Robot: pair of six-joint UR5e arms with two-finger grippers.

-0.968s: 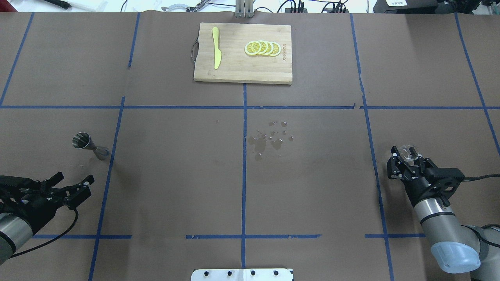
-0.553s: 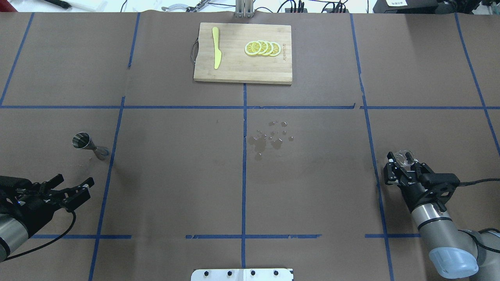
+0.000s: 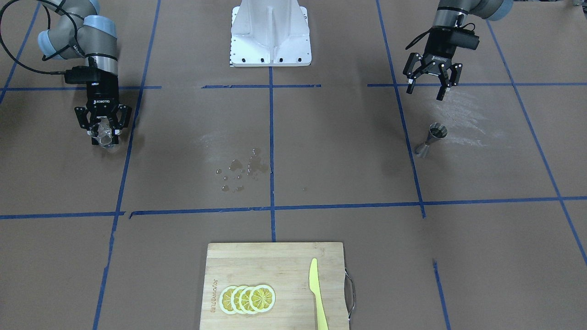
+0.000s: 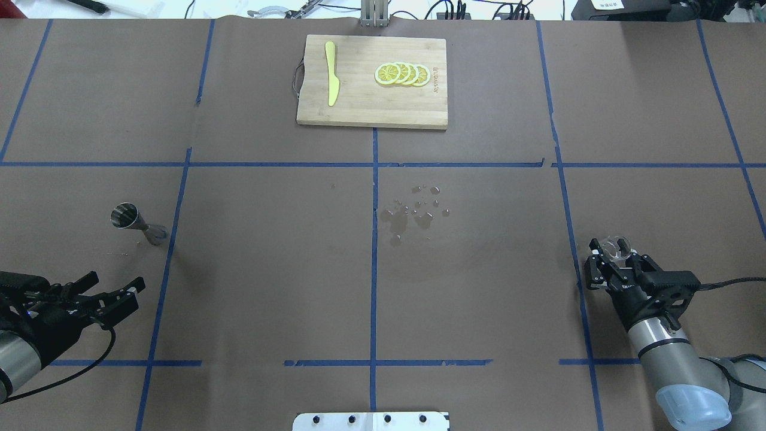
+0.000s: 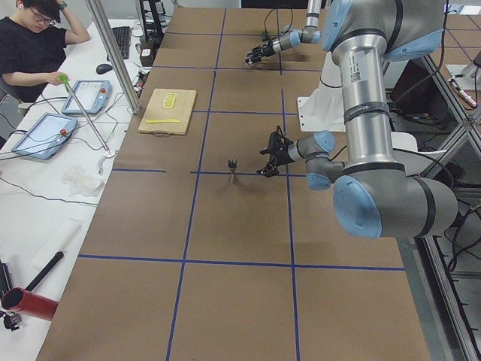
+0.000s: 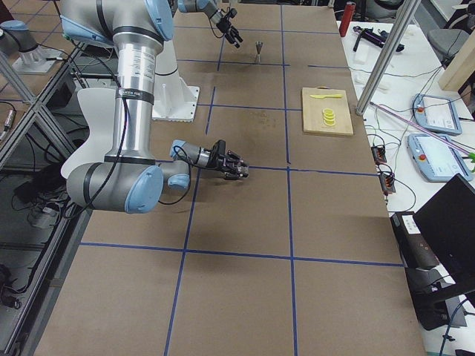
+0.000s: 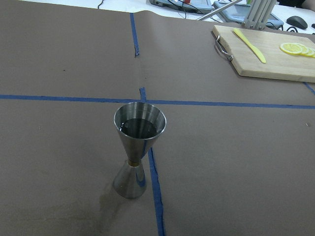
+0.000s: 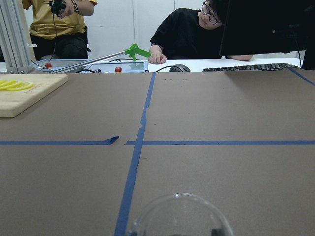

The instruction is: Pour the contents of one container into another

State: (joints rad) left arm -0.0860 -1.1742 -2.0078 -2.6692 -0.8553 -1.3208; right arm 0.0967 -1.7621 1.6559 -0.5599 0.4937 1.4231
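**Cup held low to the right of the spill, jigger already filled**

The spill (image 4: 413,209) lies in the middle of the counter (image 4: 269,287), and I take it as the reference for all places.

Well to the robot's right of the spill, and somewhat closer to the robot, the right tool (image 4: 610,254) pinches the cup (image 8: 179,216) between its two fingers. The cup is upright, with its mouth open to the top, and it sits very low over the counter. I cannot tell if its base touches the surface. It looks empty, but the glass is clear and I am not certain. My judgement is that the cup is held level and low because it is ready to be put down, away from the wet area.

Well to the robot's left of the spill stands the jigger (image 7: 138,147), upright on its smaller cone, with dark liquid in its upper cone. So the pouring seems to be finished, and the spill suggests that some liquid missed the target.

The left tool (image 4: 116,280) has its fingers spread and holds nothing. The jigger is in front of it, near but clearly apart, and nothing touches it. Probably the tool keeps off so that it does not knock over this narrow, top-heavy vessel.
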